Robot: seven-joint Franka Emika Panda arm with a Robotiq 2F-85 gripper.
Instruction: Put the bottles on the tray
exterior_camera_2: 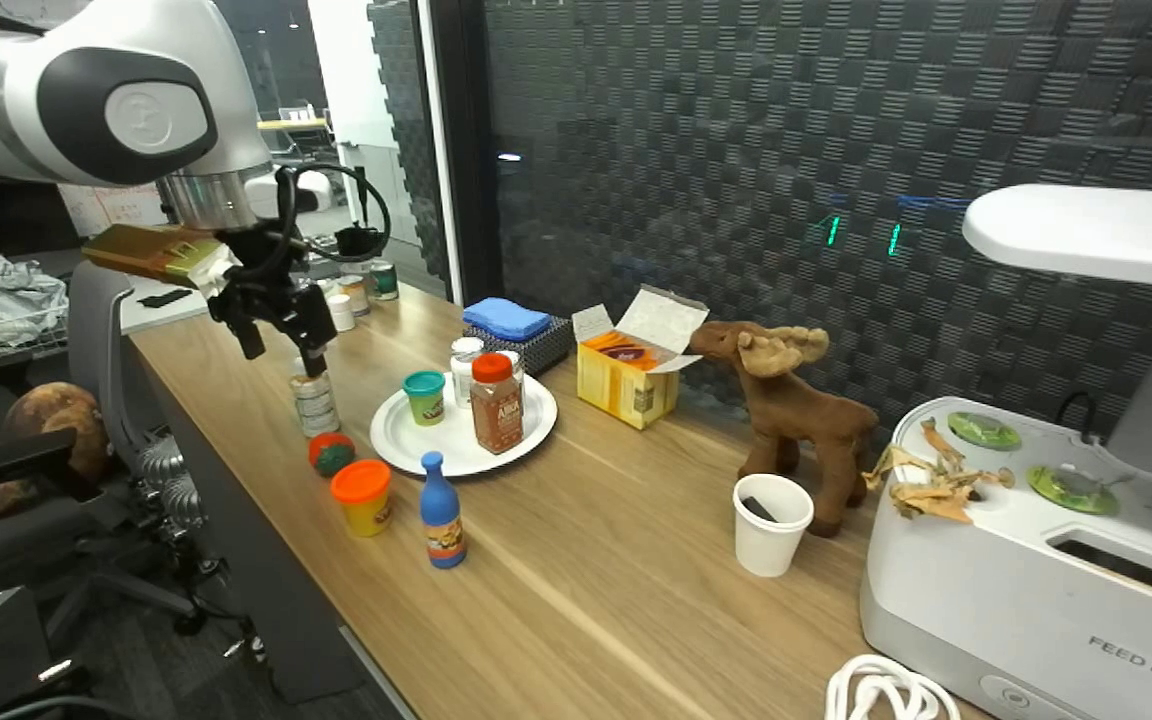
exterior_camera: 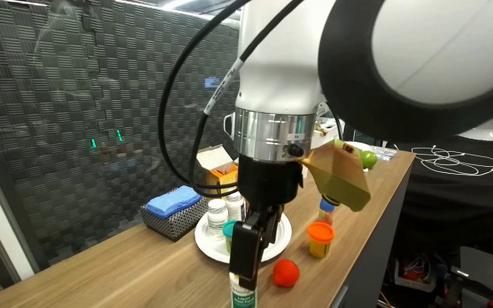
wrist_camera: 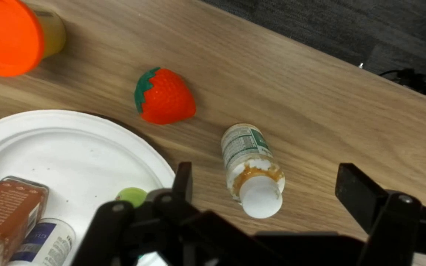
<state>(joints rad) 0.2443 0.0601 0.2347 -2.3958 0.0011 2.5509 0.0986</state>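
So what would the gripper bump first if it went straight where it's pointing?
Probably the plant food bottle: in the wrist view it lines up with the open gripper, though how far off is unclear.

You have a black gripper [exterior_camera_2: 283, 357] and a white tray [wrist_camera: 83, 159]. Your white-capped bottle [wrist_camera: 252, 168] is labelled green and white and smeared orange-brown. Note the strawberry [wrist_camera: 168, 96], red and green, and the wall panels [exterior_camera_2: 756, 150], dark grey in a basket-weave pattern.
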